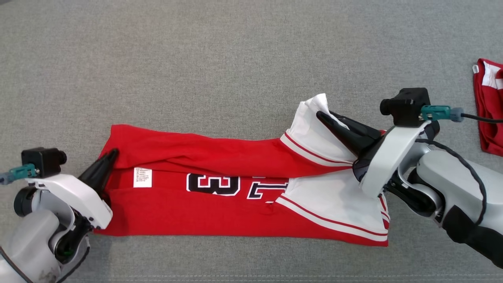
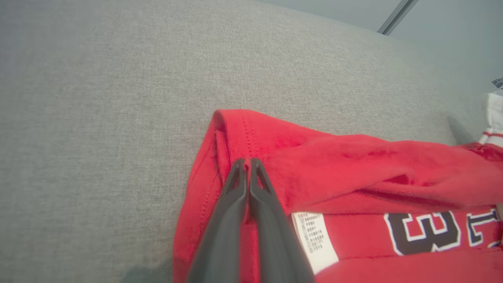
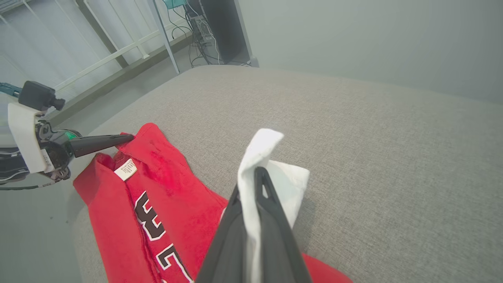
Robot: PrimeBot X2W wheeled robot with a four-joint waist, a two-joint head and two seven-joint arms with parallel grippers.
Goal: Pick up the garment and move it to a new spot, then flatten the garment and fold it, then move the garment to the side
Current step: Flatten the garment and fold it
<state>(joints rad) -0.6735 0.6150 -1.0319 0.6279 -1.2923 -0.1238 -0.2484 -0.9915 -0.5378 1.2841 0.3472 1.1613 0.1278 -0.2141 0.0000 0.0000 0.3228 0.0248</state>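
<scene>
Step judged: fold | both clamped: left gripper [image 1: 112,154] on garment [image 1: 220,212] hem, right gripper [image 1: 322,116] on sleeve [image 1: 314,135] | next: far edge to be drawn nearward evenly

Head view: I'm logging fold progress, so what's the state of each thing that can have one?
Red jersey with white sleeves and black numerals: spread lengthwise on the grey cloth, far edge folded over, half hiding the numerals.
Left gripper: jaws shut on the jersey's hem corner.
Right gripper: jaws shut on a raised white sleeve.
Second red-and-white garment: bunched aside at the right edge, untouched.
</scene>
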